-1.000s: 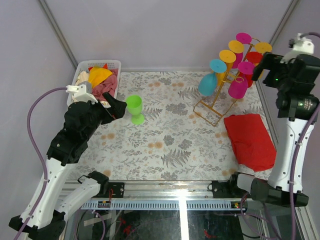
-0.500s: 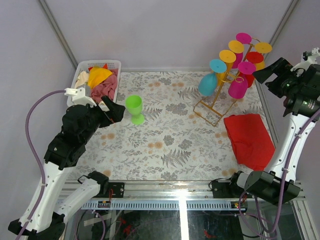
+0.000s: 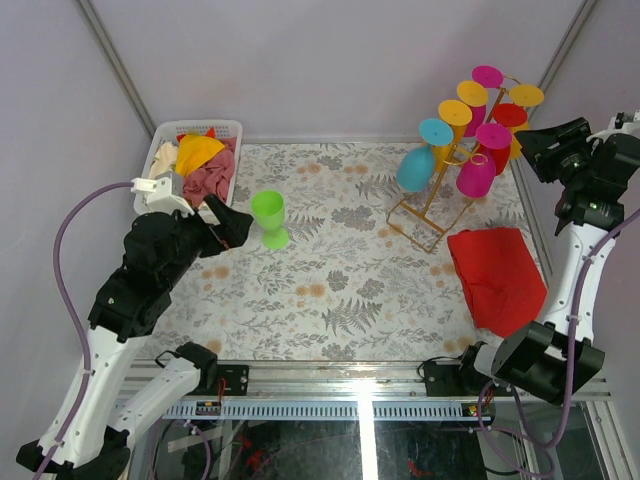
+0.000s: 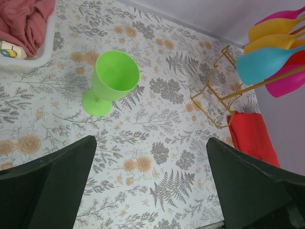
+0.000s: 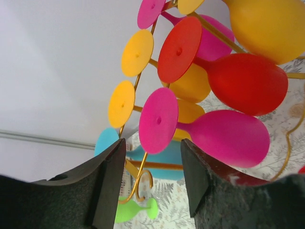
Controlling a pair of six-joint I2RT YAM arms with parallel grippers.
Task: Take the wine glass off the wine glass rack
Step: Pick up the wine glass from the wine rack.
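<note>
- Your right gripper has its jaws spread apart with nothing between them. From above, you see it raised off the table, just to the right of the rack.
- On the right wrist camera, the pink glass hangs on its side straight ahead of you. Its round foot sits above the gap between the two fingers, and neither finger touches it.
- You have a red glass directly above the pink one, also on its side. Yellow, orange and blue glasses crowd the other hooks around them.
- You will find the rack at the far right of the table, its wire base flat on the flowered cover. A red cloth lies just on the near side of it.
- Your left gripper is wide open and empty, held above the left part of the table.
- Ahead of those left jaws, a green glass stands upright on the table. It is clear of both fingers, well apart from the rack, and near the white basket of cloths.
</note>
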